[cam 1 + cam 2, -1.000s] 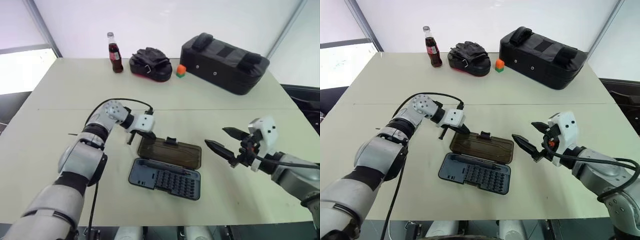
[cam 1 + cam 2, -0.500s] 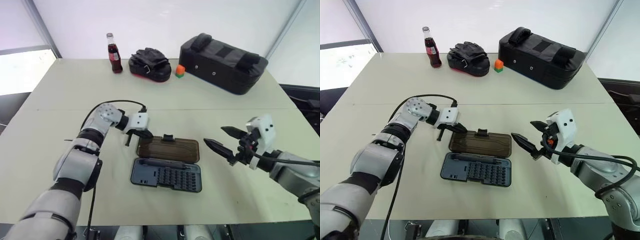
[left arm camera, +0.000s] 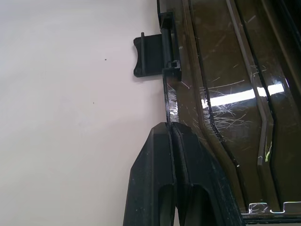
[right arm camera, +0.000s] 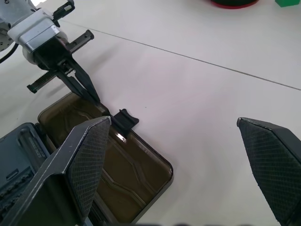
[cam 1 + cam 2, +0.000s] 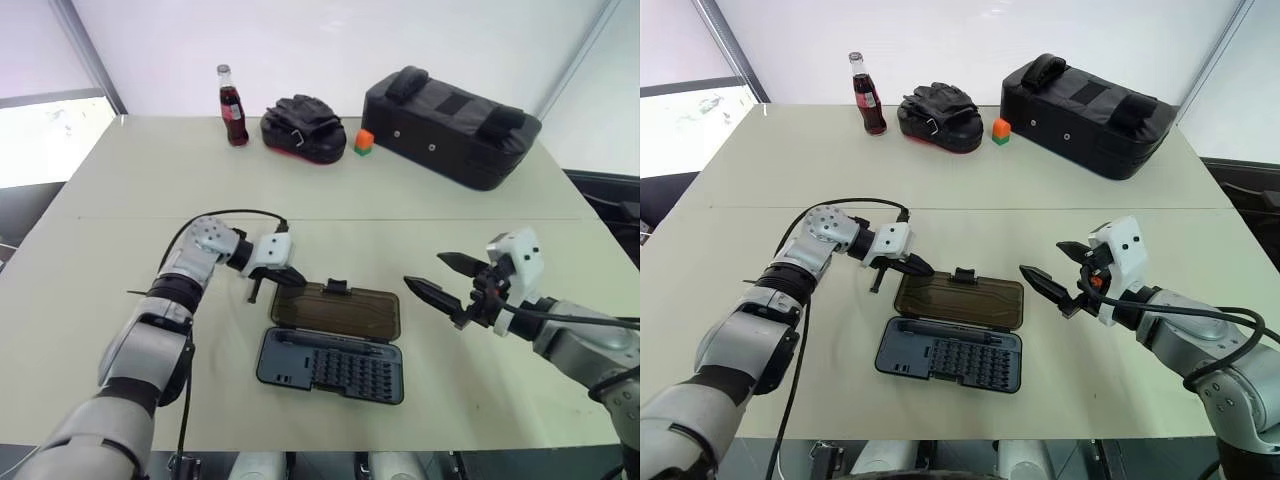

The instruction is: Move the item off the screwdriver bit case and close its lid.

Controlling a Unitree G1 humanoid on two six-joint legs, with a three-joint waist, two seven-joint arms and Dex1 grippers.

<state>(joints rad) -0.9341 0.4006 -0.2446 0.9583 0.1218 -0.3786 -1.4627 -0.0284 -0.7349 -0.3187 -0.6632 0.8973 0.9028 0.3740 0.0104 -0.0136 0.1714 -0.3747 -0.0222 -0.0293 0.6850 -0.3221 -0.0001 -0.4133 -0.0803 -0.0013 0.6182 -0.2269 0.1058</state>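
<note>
My left gripper (image 5: 289, 282) is pinched onto the corner edge of the bit case lid (image 5: 340, 310), which lies flat open. My right gripper (image 5: 424, 270) hovers spread wide beside the lid.

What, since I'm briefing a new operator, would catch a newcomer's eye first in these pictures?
The screwdriver bit case lies open at the near middle of the table, its smoky lid flat on the far side. The left gripper is pinched shut on the lid's far left edge, while the right gripper hangs open just right of the case. A large black padded bag sits at the far right.
</note>
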